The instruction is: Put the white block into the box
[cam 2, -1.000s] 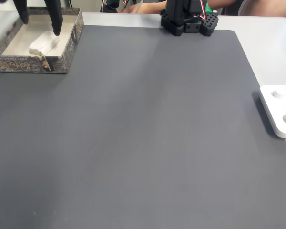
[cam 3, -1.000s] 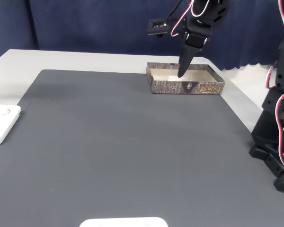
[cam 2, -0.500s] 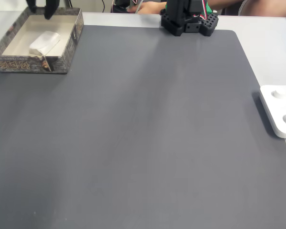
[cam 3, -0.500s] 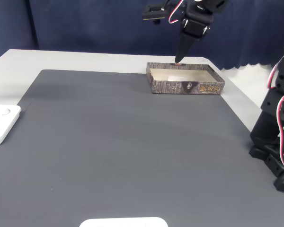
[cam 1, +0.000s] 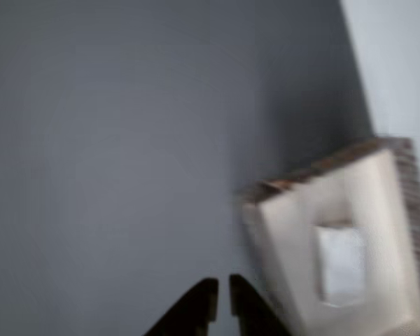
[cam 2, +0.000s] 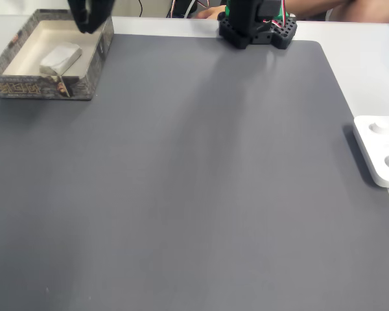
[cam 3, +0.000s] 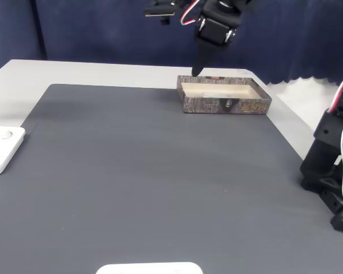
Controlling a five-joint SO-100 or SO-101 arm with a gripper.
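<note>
The white block (cam 2: 60, 57) lies inside the box (cam 2: 26, 85) at the mat's far left corner, free of the gripper. In the blurred other view the white block (cam 1: 341, 264) rests on the pale floor of the box (cam 1: 280, 231), at the right. My gripper (cam 2: 87, 26) hangs above the box's right wall, raised off it. Its dark fingertips (cam 1: 204, 297) stand almost together with nothing between them, and the gripper (cam 1: 222, 290) is over bare mat. In another fixed view the gripper (cam 3: 195, 71) points down at the left part of the box's back wall.
A dark grey mat (cam 2: 201, 181) covers the table. A white plate with round knobs (cam 2: 381, 150) sits at its right edge; it is the plate (cam 3: 0, 149) at the left in another fixed view. The arm's base (cam 2: 256, 26) stands at the far edge.
The gripper has risen out of the box, swung sideways off it over the mat, and closed its fingers. The white block stays lying in the box.
</note>
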